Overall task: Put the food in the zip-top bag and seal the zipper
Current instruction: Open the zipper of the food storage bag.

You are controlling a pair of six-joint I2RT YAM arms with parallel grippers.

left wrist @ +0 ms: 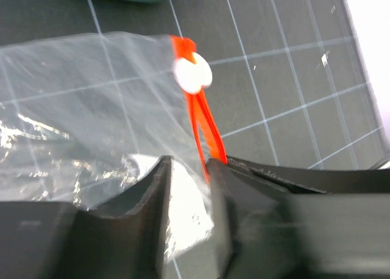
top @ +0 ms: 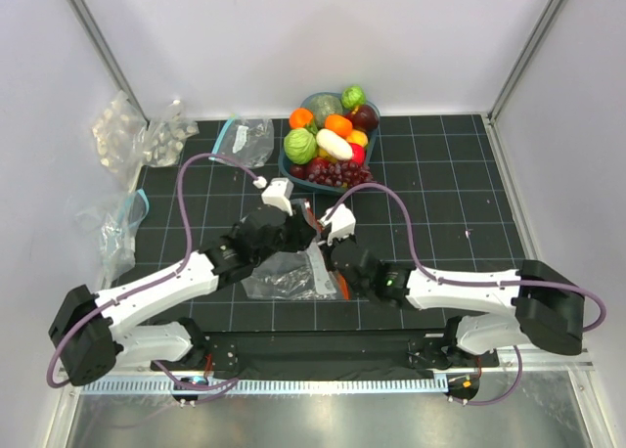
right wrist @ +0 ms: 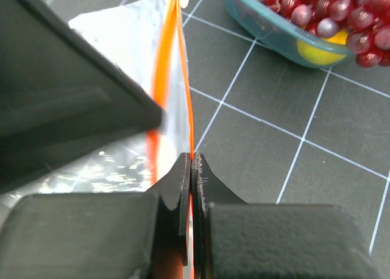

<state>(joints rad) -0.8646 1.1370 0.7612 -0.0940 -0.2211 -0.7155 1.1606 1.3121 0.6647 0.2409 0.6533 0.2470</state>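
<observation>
clear crinkly zip-top bag [top: 284, 277]: held above black gridded mat [top: 440, 194], between both arms. orange-red zipper strip [right wrist: 159, 78]: pinched by right gripper [right wrist: 192, 169], jaws closed on it. left gripper [left wrist: 187, 169]: jaws parted, bag edge between. glossy toy fruits and vegetables [top: 331, 140]: heaped in teal bowl [right wrist: 262, 24].

The zip-top bag [top: 279, 277], clear and crinkled, hung in the middle, towards the near side, its mouth turned right. The zipper [right wrist: 159, 90], a thin orange-red strip, ran near to far along that edge, its two lips parted and meeting at its white-tipped far end. The food [top: 331, 140] sat heaped at the far middle: green cabbage [top: 300, 145], purple grapes [right wrist: 317, 11], oranges [top: 337, 125], a lemon [right wrist: 320, 50].
</observation>
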